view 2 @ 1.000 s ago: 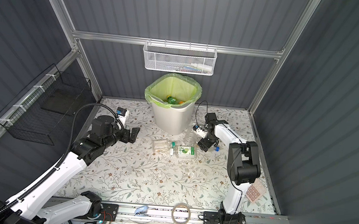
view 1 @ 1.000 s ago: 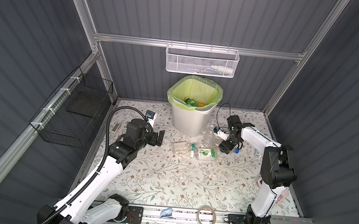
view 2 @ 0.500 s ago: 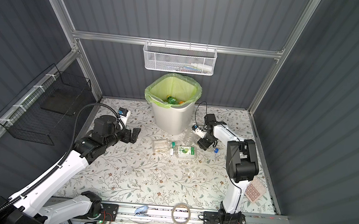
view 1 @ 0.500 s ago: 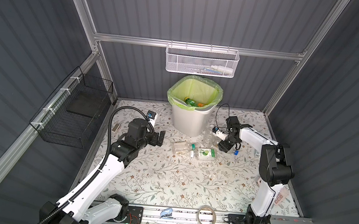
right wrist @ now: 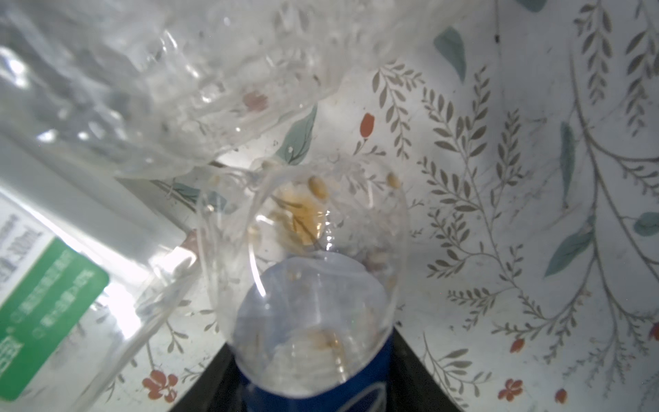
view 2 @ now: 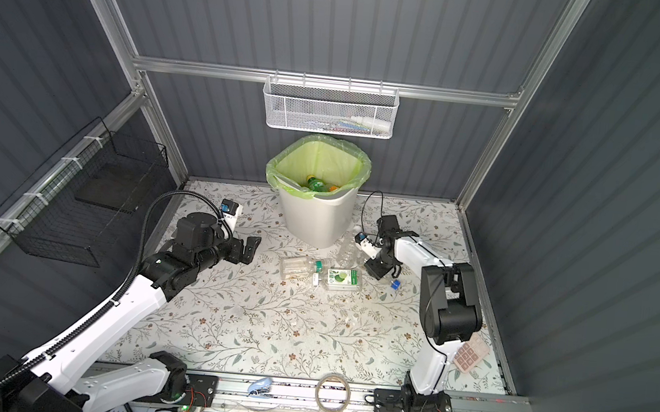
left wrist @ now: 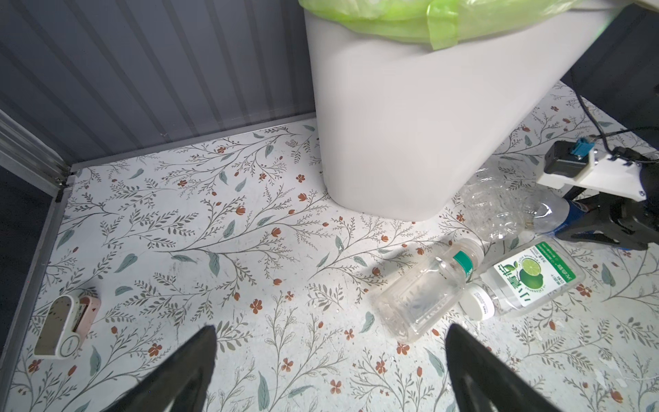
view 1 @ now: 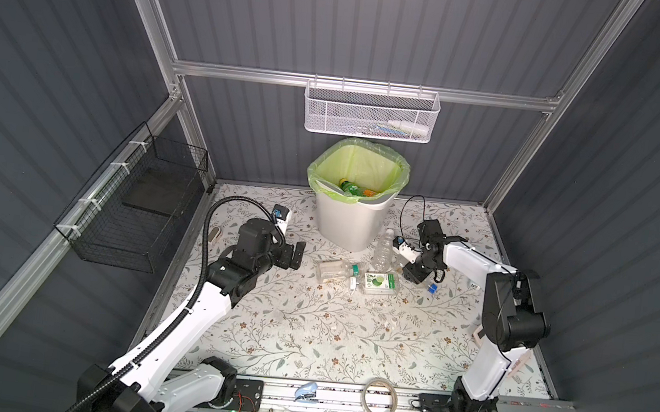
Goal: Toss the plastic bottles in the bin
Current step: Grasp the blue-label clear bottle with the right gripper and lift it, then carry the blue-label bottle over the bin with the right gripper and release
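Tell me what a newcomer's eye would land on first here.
The white bin with its bright green liner stands at the back of the floral table, with a green bottle already inside. In front of it lie a clear bottle and a lime-label bottle, and the right gripper is clamped on a blue-labelled bottle beside them. The left gripper hovers open nearby.

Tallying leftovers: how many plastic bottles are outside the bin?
4: clear bottle and lime-label bottle side by side, crumpled bottle beside the bin, blue-label bottle in the right pincer. More may be hidden.
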`<state>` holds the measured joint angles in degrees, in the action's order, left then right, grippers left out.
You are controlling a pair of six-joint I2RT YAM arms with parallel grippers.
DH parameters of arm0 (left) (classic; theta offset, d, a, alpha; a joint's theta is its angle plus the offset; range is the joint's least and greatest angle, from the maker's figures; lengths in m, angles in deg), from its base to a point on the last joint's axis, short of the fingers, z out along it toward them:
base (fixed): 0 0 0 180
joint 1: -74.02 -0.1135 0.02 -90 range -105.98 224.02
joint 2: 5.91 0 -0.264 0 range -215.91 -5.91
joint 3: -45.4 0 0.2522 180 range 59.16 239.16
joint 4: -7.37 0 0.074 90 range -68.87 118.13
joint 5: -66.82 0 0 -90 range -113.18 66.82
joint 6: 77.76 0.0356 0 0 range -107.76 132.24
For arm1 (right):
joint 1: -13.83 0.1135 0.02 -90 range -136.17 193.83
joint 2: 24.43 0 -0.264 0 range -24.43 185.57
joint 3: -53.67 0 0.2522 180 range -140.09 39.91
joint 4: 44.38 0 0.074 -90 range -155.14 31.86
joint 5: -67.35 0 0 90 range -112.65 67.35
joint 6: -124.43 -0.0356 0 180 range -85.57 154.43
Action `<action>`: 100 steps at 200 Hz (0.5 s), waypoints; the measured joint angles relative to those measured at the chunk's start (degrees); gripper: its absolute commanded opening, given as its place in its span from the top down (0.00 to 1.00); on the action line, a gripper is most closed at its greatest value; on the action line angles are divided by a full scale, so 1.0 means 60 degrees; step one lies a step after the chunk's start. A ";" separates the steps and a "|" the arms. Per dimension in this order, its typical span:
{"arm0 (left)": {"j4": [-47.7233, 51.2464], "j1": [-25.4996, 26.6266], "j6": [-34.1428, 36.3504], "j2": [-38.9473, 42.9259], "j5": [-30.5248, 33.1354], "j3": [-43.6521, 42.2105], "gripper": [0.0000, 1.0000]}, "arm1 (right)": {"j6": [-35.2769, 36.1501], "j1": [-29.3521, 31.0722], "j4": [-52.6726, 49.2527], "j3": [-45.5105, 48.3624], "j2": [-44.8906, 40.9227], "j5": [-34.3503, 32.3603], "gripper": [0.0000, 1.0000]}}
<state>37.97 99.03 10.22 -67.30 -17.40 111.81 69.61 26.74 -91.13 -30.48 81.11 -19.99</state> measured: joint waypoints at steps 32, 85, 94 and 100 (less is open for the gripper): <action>-0.0098 0.0000 -0.0015 -0.0277 -0.0211 -0.0011 0.00 | -0.0342 0.0000 0.0175 0.0521 -0.0532 0.0040 0.48; -0.0364 0.0000 -0.0022 -0.0382 -0.0433 -0.0029 0.00 | -0.1337 0.0000 0.0794 0.1173 -0.1869 0.0248 0.48; -0.0448 0.0000 -0.0033 -0.0382 -0.0466 -0.0062 0.00 | -0.1596 0.0000 0.1016 0.1392 -0.2233 0.0288 0.48; -0.0488 0.0000 -0.0051 -0.0382 -0.0474 -0.0095 0.00 | -0.1763 0.0000 0.1140 0.1537 -0.2484 0.0321 0.47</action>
<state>35.04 99.03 9.91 -69.59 -20.24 111.24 59.03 26.74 -84.29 -21.26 66.20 -18.07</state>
